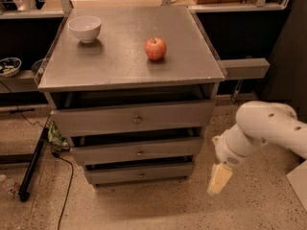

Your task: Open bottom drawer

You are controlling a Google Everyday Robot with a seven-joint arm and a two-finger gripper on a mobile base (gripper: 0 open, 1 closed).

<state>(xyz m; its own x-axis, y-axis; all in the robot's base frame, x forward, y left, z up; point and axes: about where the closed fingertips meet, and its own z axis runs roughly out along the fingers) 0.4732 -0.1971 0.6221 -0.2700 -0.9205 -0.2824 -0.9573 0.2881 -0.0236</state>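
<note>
The grey cabinet has three drawers. The bottom drawer (140, 174) is the slim lowest front with a small round knob (141, 174), just above the floor. It sits nearly flush under the middle drawer (138, 151). My gripper (219, 178) hangs from the white arm (266, 133) to the right of the cabinet, at about the bottom drawer's height and a little right of its right end, pointing down at the floor. It touches nothing.
A white bowl (85, 28) and a red apple (156, 49) stand on the cabinet top (120, 66). The top drawer (136, 119) juts out furthest. A black pole and cable (33, 164) lie on the floor at the left. A grey bar (243, 68) sticks out behind right.
</note>
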